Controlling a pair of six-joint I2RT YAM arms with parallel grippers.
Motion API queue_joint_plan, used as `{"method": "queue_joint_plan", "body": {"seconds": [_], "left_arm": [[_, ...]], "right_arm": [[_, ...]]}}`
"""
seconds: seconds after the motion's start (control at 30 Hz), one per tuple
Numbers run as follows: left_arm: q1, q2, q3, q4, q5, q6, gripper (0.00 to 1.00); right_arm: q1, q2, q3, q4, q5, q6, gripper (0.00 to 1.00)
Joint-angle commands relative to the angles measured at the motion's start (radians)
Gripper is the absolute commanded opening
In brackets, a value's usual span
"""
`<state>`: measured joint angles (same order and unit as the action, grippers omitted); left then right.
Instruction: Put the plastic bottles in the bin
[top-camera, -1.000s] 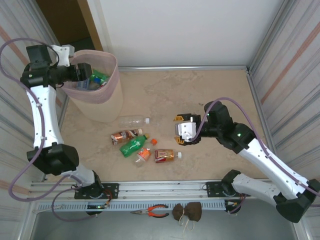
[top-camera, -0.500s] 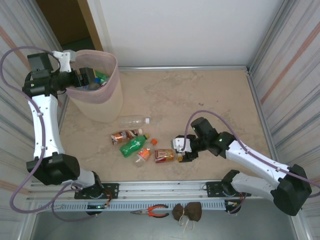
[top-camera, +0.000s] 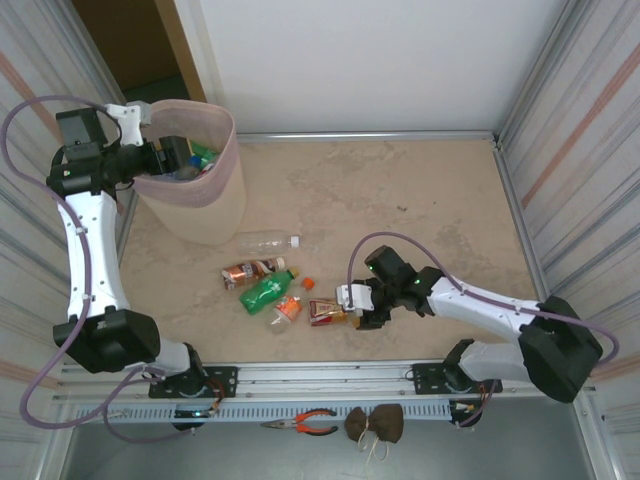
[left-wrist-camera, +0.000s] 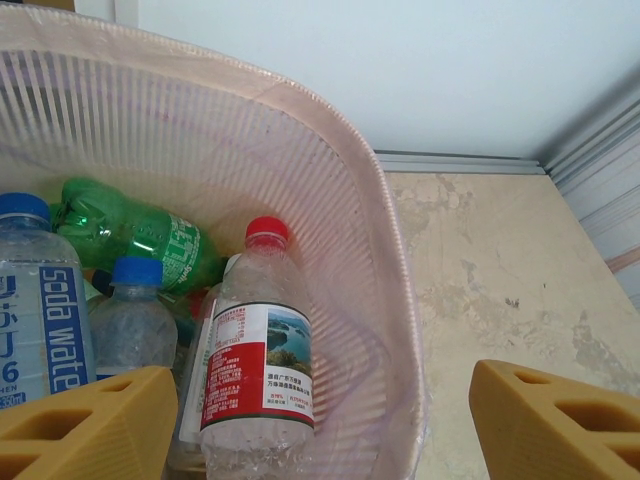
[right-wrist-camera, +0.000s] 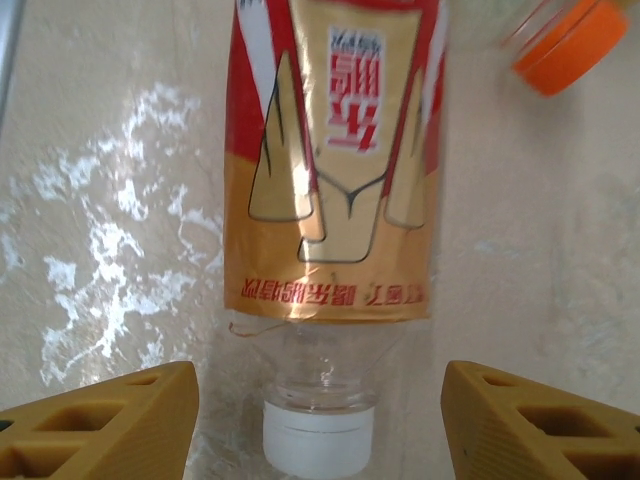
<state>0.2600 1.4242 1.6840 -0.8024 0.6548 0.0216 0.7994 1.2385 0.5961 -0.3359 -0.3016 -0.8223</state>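
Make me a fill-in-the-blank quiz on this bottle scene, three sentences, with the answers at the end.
The right end effector straddles the neck of a lying bottle whose cap is ___.
In the bin, the bottle with the scenic label has a ___ cap.
The left end effector hangs above the bin with jaws ___.
Missing words: white; red; open.

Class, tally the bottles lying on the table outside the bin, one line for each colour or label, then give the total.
White-capped clear bottle: 1
Brown-labelled bottle: 1
Green bottle: 1
Small orange-marked bottle: 1
Red-and-gold-labelled bottle: 1
Total: 5
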Motion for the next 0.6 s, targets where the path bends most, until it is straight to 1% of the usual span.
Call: {"method": "queue_joint_plan", "body": {"seconds": [0.0, 0.4, 0.57], "left_arm": [[0.005, -0.024, -0.01, 0.019, 0.018, 0.0, 0.77], [0.005, -0.022, -0.013, 0.02, 0.018, 0.003, 0.77], [0.005, -0.021, -0.011, 0.022, 0.017, 0.005, 0.78]], "right_arm": [[0.011, 0.043, 0.027, -0.032, 0.05, -0.004, 0.62], [0.006, 0.087, 0.044, -0.034, 0.045, -0.014, 0.48], [0.003, 0.091, 0.044, -0.031, 0.055, -0.009, 0.45]]}}
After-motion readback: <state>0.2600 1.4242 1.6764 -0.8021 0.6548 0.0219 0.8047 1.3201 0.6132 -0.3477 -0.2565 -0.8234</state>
